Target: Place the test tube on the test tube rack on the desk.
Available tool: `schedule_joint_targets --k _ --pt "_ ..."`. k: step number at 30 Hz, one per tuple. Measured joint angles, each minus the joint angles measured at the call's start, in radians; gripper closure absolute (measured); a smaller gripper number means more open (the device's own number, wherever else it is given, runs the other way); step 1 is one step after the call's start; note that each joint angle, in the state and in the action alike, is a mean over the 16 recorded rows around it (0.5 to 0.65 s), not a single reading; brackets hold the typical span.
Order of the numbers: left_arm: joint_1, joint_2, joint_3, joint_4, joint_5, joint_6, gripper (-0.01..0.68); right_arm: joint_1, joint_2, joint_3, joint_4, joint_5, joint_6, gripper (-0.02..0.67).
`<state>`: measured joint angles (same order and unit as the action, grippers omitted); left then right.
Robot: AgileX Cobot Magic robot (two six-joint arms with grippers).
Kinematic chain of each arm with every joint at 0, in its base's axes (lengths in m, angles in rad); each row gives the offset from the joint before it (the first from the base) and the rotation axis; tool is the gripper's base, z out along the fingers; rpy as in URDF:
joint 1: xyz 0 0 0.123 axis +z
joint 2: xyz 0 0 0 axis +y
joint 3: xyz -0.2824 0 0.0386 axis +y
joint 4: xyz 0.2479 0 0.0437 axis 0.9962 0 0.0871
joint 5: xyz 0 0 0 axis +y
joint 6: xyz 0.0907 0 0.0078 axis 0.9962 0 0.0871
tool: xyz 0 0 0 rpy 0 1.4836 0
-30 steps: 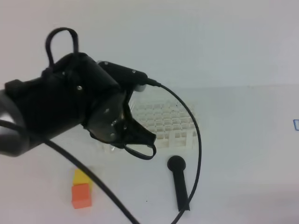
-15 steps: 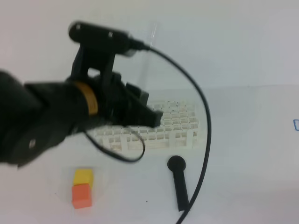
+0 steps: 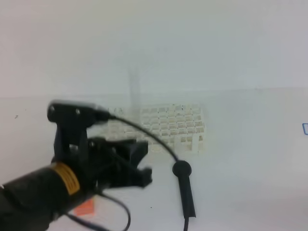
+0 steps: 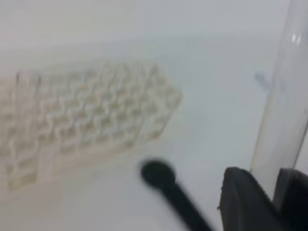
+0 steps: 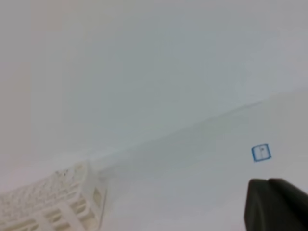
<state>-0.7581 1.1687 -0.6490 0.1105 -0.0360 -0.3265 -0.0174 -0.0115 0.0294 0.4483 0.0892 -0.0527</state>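
Test tube (image 4: pixel 281 110) upright between left gripper (image 4: pixel 274 190) fingers (image 4: pixel 243 199), clamped, raised near test tube rack (image 3: pixel 174 126) on desk (image 3: pixel 250 159), black stick (image 3: pixel 184 187) beside rack, right gripper (image 5: pixel 276 204) state indeterminable

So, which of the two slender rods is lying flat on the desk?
The black round-headed stick, flat in front of the rack; the clear test tube is held roughly upright in the left tool.

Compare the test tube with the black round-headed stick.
The test tube is clear and nearly upright, held off the desk between the left gripper's fingers. The black round-headed stick is opaque, lies flat on the desk, and nothing grips it. Both are slender and sit near the test tube rack.
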Motion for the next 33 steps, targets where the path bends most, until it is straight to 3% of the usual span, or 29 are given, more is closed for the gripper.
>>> schedule_joint_targets --k 10,16,22,28,33 --pt "-0.017 0.010 0.206 0.103 -0.284 0.031 0.563 0.003 0.010 -0.084 -0.015 0.092 -0.162 0.650" --pt "-0.027 0.068 0.331 0.148 -0.632 0.045 0.563 0.049 0.070 -0.211 -0.035 0.249 -0.328 0.650" --pt "-0.029 0.164 0.425 0.147 -0.949 0.039 0.563 0.160 0.177 -0.321 -0.011 0.389 -0.504 0.650" --pt "-0.029 0.256 0.474 0.143 -1.114 0.022 0.563 0.298 0.294 -0.366 0.119 0.453 -0.697 0.650" --pt "-0.029 0.306 0.487 0.144 -1.164 0.013 0.563 0.407 0.378 -0.372 0.349 0.458 -0.930 0.650"
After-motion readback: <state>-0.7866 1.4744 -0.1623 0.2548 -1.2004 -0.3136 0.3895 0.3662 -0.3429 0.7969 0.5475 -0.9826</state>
